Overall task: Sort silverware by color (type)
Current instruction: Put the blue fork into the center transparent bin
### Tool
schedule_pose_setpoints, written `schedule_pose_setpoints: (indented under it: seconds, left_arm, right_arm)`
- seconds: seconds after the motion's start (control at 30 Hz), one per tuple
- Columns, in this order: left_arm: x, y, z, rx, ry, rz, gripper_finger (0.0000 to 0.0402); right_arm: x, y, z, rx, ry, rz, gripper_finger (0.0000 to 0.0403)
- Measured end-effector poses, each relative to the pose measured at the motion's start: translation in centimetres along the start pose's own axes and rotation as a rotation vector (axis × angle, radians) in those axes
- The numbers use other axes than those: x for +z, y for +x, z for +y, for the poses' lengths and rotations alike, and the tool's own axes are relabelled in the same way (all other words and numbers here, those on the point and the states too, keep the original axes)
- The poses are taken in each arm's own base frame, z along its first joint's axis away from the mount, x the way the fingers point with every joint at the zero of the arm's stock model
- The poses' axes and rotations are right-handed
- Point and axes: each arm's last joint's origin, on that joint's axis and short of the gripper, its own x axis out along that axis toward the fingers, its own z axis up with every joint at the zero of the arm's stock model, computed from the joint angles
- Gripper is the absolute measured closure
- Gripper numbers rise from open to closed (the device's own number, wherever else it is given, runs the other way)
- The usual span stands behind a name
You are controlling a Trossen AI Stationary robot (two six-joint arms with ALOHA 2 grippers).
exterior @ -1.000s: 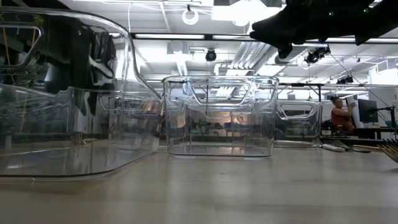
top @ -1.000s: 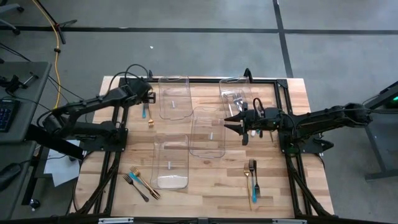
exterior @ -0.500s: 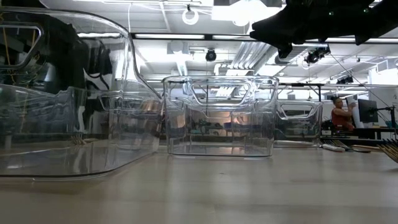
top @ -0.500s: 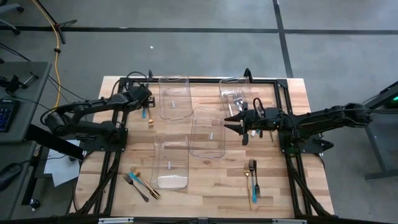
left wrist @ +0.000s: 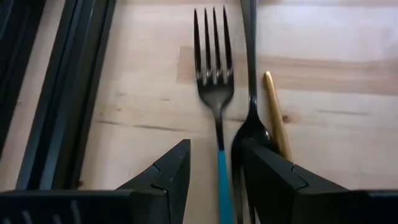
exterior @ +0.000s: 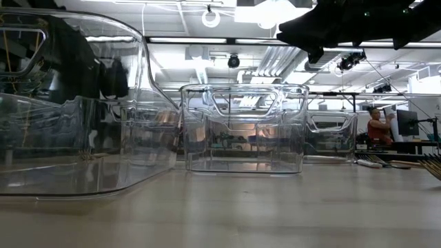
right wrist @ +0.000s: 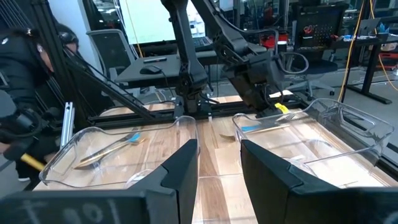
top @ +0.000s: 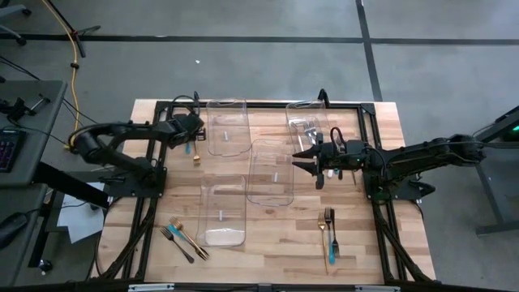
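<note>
Straddling the slim teal-handled fork (left wrist: 217,112) with parted jaws, the left gripper (left wrist: 214,165).
Black spoon (left wrist: 250,118) and gold utensil (left wrist: 275,115) lie just beside (right gripper (top: 309,161) open, hovering).

Table (top: 276,235): pale, light-brown wood w/ darker grain streaks, edged by a black frame (top: 268,104). Left wrist view: fork (left wrist: 215,81) w/ dark metal tines & bright teal handle, beside a black spoon (left wrist: 250,118) & a slim gold handle (left wrist: 275,115); the left hand (left wrist: 214,180) is matte black. Four bins are clear, colourless plastic, e.g. middle bin (top: 271,172); both arms are black, and the floor (top: 259,57) is grey w/ dark lines.
</note>
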Motion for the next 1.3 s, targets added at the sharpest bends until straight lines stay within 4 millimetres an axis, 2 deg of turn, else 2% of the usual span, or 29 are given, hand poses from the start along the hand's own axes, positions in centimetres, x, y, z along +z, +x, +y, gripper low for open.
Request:
schedule_pose_setpoints:
  seconds: [0.43, 0.83, 1.03, 1.3]
  left_arm:
    - [0.1, 0.2, -0.3, -0.008, -0.051, -0.02, 0.0267]
    - [0.6, -0.7, 0.1, -0.015, -0.082, -0.076, 0.0267]
    - [0.0, -0.8, 0.7, 0.046, -0.07, -0.027, 0.0267]
    - [0.2, -0.8, 0.4, -0.008, -0.074, -0.017, 0.0267]
  right_arm:
    - [0.0, 0.0, 0.0, -0.001, 0.0, 0.004, 0.0284]
    - [-0.2, 0.0, 0.0, -0.002, 0.031, 0.019, 0.0284]
    - [-0.2, 0.0, 0.0, -0.002, 0.053, 0.022, 0.0284]
    - [-0.4, 0.0, 0.0, -0.006, 0.113, 0.046, 0.0284]
